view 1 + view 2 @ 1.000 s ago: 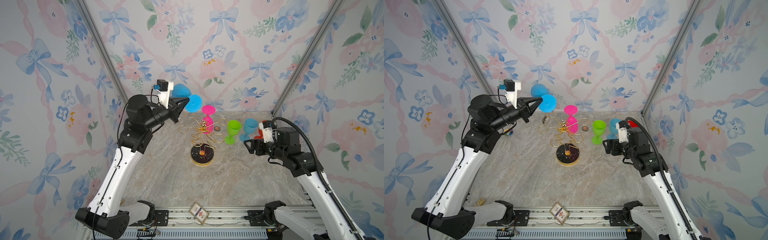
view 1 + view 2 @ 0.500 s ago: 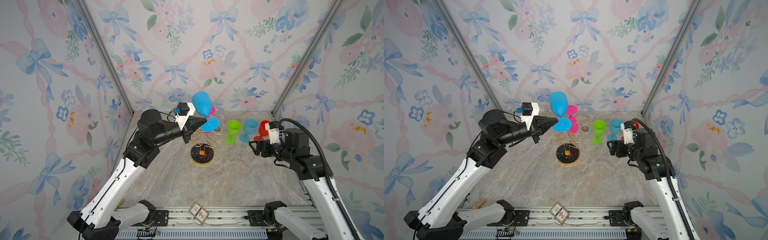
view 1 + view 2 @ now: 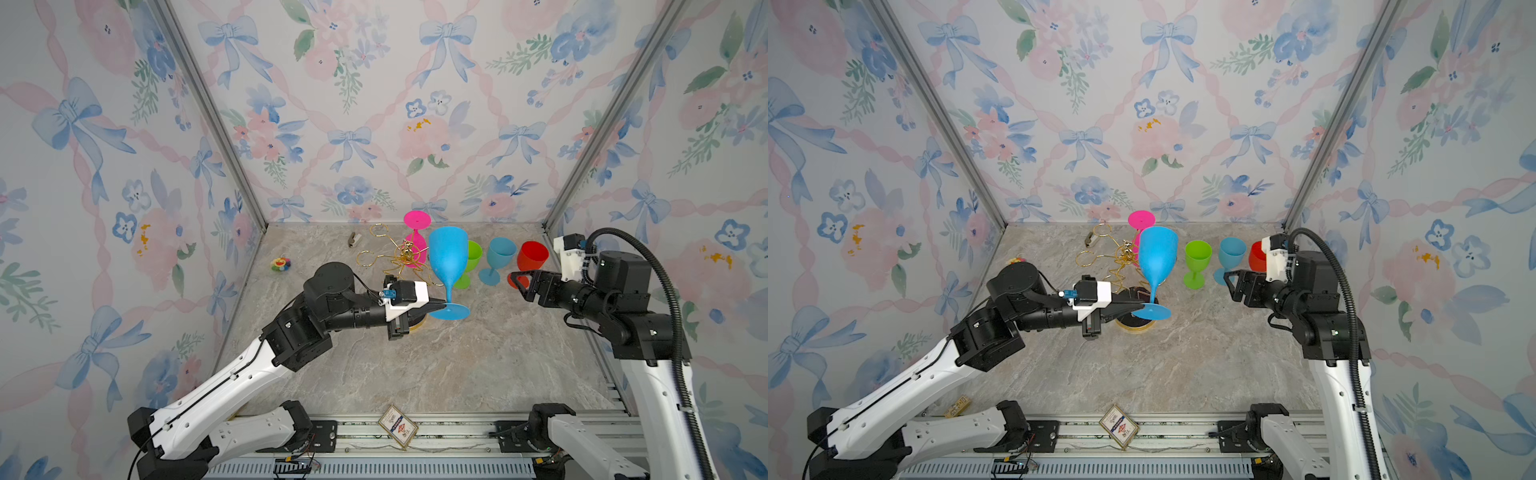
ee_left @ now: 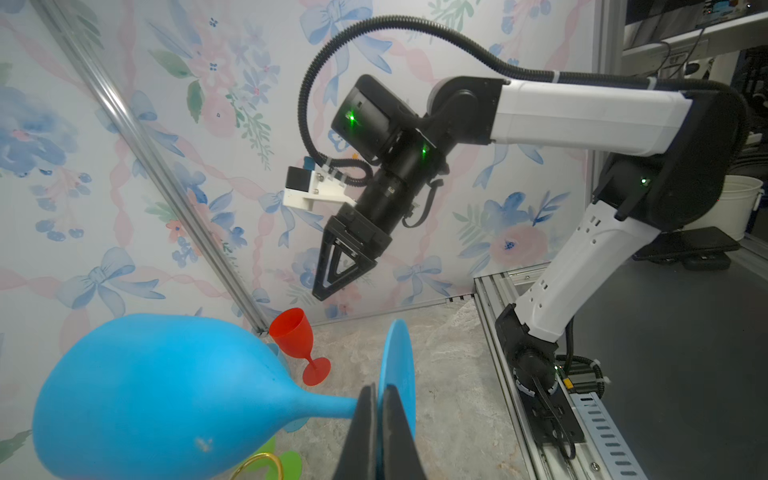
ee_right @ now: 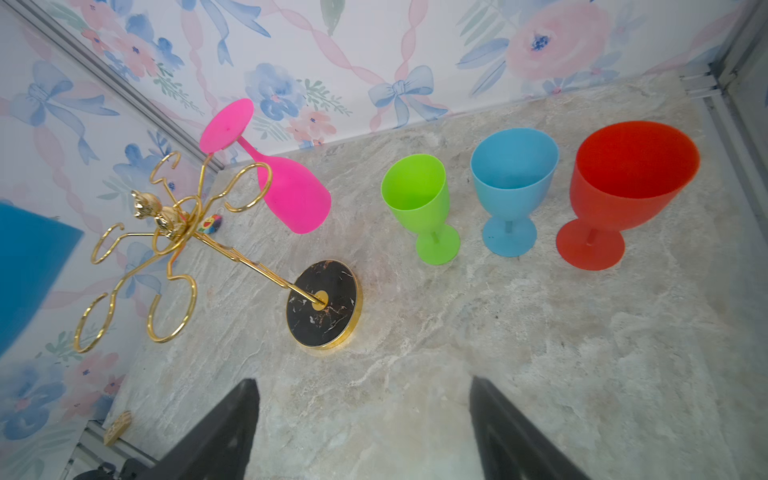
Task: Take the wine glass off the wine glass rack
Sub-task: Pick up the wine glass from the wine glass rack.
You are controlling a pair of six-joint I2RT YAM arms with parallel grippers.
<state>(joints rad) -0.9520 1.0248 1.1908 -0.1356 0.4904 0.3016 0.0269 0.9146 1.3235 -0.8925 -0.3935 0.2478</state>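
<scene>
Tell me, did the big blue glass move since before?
Yes. The big blue glass, in the left tool, swung from left of the gold rack across to its right, now upright.

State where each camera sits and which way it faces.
Top views: high over the front rail, looking down onto the table; both arms show.
Left wrist: behind the left claw, shut on the blue wine glass, looking across at the right claw.
Right wrist: behind the open right claw, looking at the wine glass rack; both fingertips show.
Shared: both wrist views show the red glass.
</scene>
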